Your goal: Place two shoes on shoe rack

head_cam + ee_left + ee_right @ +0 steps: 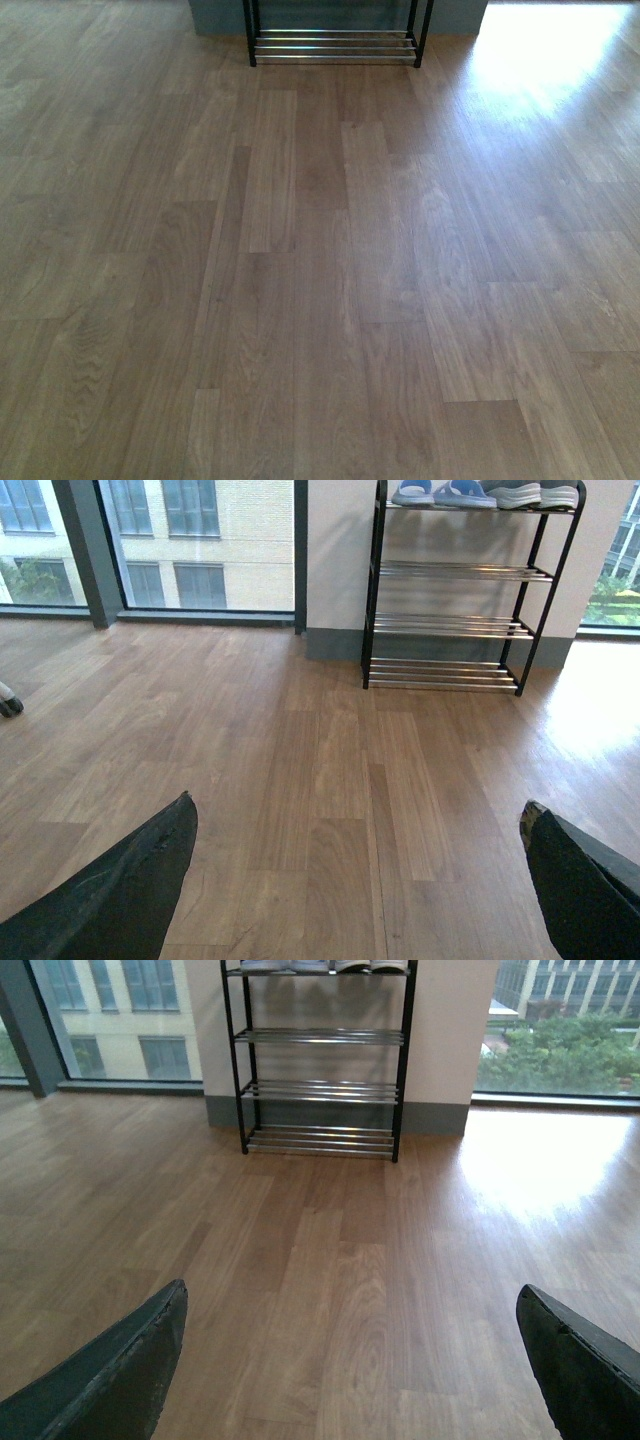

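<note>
The shoe rack (450, 572) stands against the far wall, its black frame holding chrome-bar shelves. In the front view only the shoe rack's lowest bars (335, 45) show, at the top edge. On its top shelf, to the right, sit two grey shoes (538, 494) with white soles, cut off by the picture edge. The grey shoes (372, 965) also show in the right wrist view. My left gripper (358, 810) is open over bare floor, well short of the rack. My right gripper (352, 1292) is open too, with nothing between its dark fingers.
Pale blue footwear (440, 492) shares the top shelf, left of the grey pair. Wooden floor (320, 280) stretches from me to the rack. Large windows (200, 540) flank the wall. A small pale-and-dark object (8, 702) lies at the floor's left edge. Sunlight glares on the floor (540, 1155).
</note>
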